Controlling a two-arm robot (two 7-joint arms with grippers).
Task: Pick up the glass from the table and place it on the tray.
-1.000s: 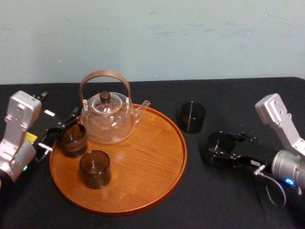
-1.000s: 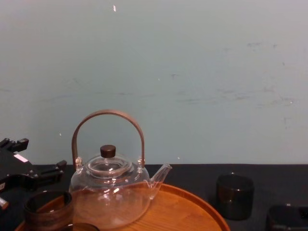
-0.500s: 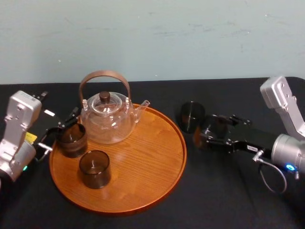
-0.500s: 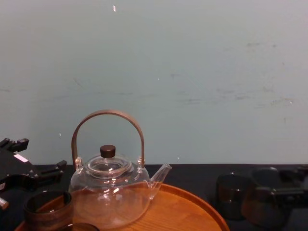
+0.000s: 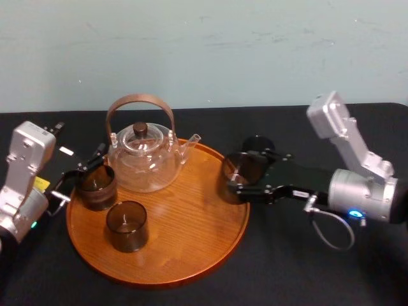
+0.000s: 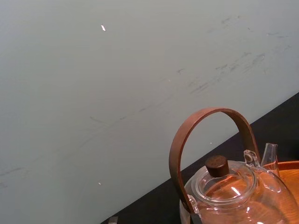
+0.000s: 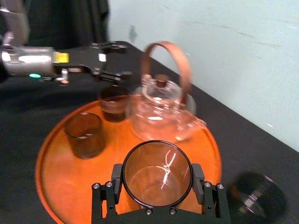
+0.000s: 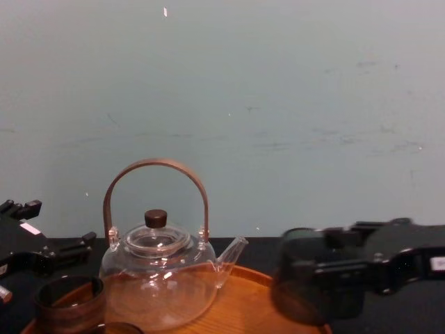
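A pale blue-green, lightly scuffed wall (image 5: 204, 51) stands behind.

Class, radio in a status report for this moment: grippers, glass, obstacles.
Right gripper shut on the glass, over the tray's right rim. Left gripper open at tray's left edge. Teapot and two other glasses on tray, apart from it.

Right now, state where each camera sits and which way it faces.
Head: up high, looking down on tray, teapot, left gripper at its left edge, right gripper holding the glass at the rim.
Chest: low, looking forward level at teapot; right gripper with glass shows at right.
Left wrist: beside the tray, facing teapot handle and wall.
Right wrist: behind its gripper, looking past the glass across the tray to the left gripper.
Head and right wrist share both grippers.
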